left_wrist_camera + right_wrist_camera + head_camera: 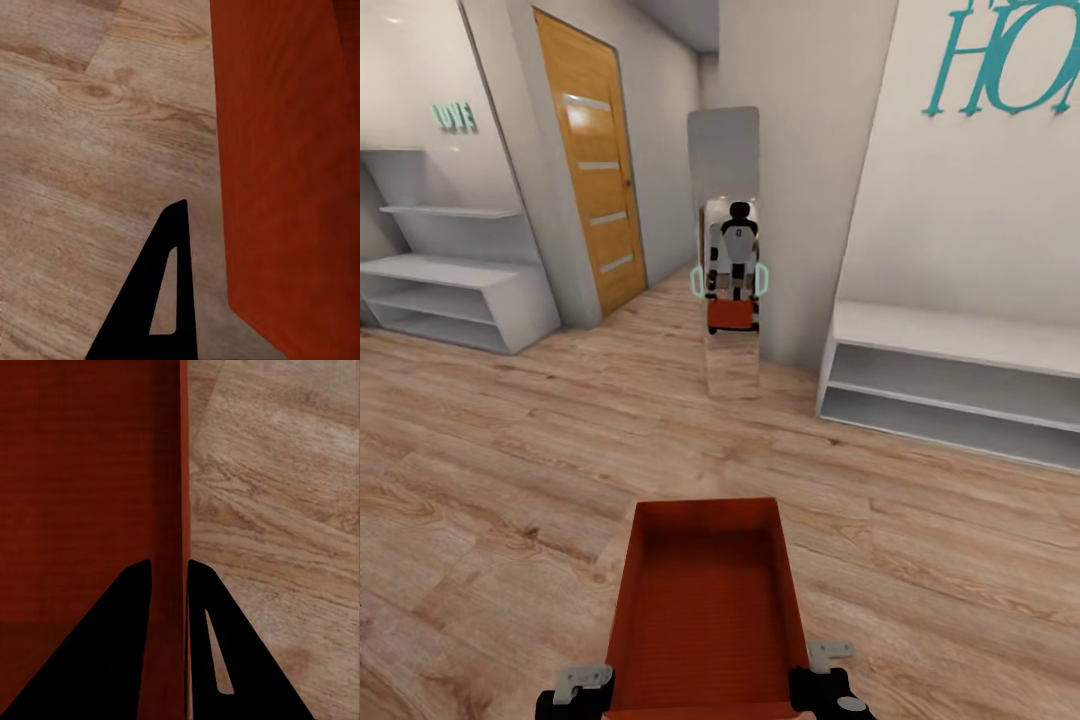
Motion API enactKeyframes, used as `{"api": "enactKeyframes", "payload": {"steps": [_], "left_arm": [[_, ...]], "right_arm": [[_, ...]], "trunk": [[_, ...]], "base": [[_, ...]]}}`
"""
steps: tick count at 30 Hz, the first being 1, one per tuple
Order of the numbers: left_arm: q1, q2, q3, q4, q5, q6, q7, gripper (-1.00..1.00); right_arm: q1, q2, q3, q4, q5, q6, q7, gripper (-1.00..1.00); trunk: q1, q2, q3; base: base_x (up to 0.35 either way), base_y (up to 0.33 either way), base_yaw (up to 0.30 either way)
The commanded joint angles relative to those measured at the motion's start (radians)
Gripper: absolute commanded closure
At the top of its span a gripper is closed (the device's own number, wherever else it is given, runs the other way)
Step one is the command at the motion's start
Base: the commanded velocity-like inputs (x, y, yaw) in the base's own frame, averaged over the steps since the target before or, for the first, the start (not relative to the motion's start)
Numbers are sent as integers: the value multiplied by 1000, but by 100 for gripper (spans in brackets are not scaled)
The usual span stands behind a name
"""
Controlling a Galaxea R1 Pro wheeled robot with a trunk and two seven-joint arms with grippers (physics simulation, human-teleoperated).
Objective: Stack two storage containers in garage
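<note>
Item: orange-red rectangular open-top container [705, 610], thin walls, ribbed bottom. Carried low in front of robot, above light wood-plank floor [490, 470], between both arms.

R gripper [168, 577]: closed on container's right wall, one black finger inside, one outside.

L gripper [575, 692]: beside container's left wall; one black finger [154, 300] visible just off the wall's outer face. Open or closed: can't tell.

Surroundings: tall narrow mirror [726, 250] ahead w/ robot's reflection; white low shelf unit [950, 385] at right; white stepped shelving [450, 285] at left; wooden door [592, 160]; teal wall lettering [1000, 50].
</note>
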Motion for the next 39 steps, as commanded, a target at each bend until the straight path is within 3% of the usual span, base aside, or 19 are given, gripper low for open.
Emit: {"api": "enactKeyframes", "payload": {"steps": [1,39], "left_arm": [[-1,0,7,1,3,-3,1,100],[-1,0,8,1,3,-3,1,100]], "right_arm": [[-1,0,-5,0,2,-3,-6,100],[-1,0,-5,0,2,-3,-6,100]], "trunk": [[1,0,-1],[1,0,-13]], "base": [[347,0,181],[347,0,187]]}}
